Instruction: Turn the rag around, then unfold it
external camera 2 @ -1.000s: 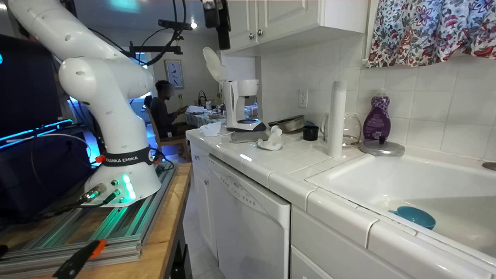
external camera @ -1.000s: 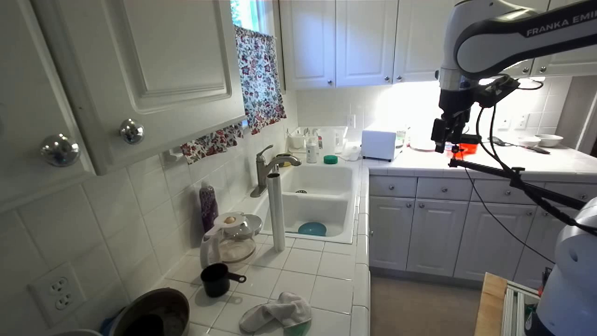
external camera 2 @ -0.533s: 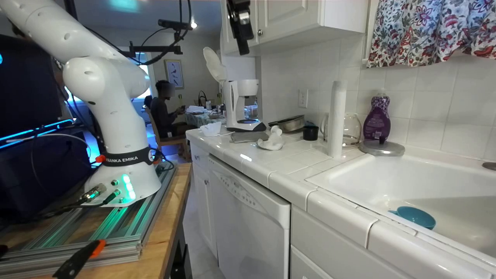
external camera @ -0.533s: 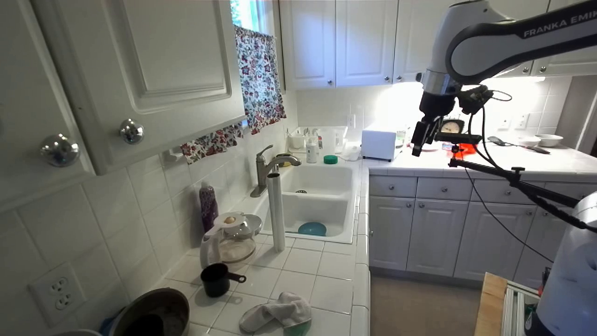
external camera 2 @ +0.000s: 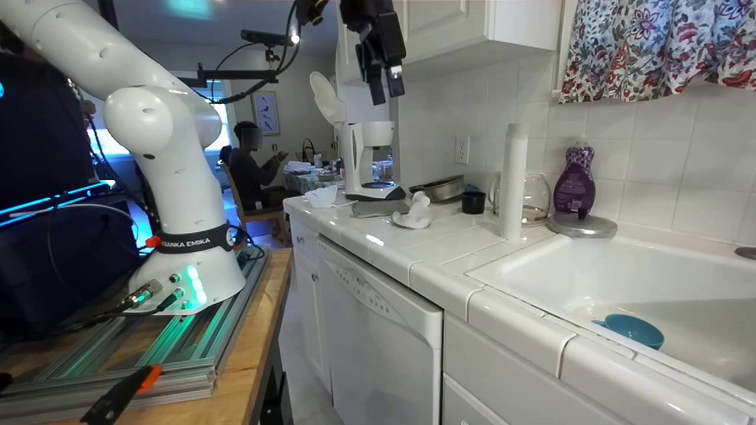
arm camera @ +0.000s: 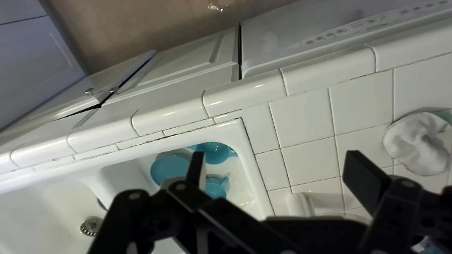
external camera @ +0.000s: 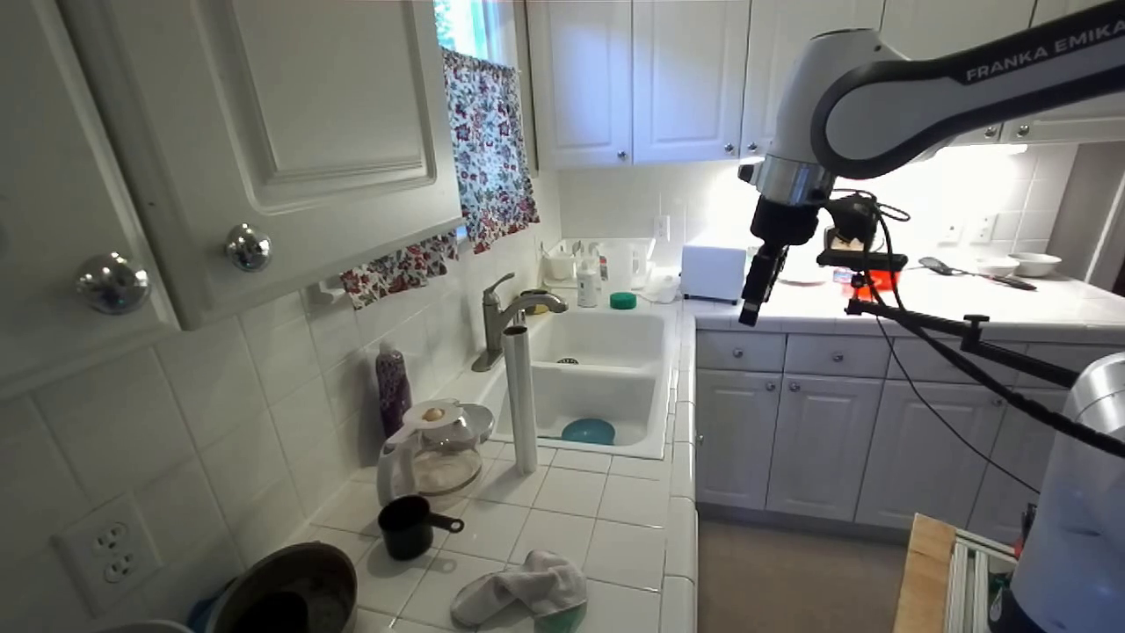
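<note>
Gripper point(arm camera: 275, 169) spread, well apart from white rag point(arm camera: 416, 144).

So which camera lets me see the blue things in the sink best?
The wrist view. It looks down into the sink and shows at least three blue things, though the gripper covers bits of them. Both exterior views show just one, but in an exterior view you can tell it's a cup with a handle.

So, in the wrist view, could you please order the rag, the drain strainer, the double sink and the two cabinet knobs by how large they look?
1. Double sink, though partly out of frame
2. Rag
3. Drain strainer
4. Cabinet knobs, too alike in size to rank against each other
</note>
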Tool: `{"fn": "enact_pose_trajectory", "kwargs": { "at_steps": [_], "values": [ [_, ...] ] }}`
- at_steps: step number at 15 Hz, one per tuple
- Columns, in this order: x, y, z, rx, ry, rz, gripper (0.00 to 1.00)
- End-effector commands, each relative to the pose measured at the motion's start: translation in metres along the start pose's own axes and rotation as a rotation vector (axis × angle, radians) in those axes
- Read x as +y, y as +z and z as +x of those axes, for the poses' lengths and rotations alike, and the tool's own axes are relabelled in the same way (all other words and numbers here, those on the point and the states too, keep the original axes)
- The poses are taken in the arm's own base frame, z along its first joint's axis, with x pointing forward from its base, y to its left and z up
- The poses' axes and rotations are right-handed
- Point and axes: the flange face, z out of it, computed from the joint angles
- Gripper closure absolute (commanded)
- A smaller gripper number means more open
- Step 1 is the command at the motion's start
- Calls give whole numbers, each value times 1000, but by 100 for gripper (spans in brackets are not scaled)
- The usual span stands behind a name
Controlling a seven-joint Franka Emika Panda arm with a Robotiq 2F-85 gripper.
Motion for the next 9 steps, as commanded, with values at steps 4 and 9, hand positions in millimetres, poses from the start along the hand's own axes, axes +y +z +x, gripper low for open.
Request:
{"fn": "enact_pose_trajectory", "kwargs": {
  "at_steps": [4,9],
  "values": [
    [2,-1,0,-1,5,-1,0],
    [-2,7,5,-9,-9,-5,0]
  ]
}}
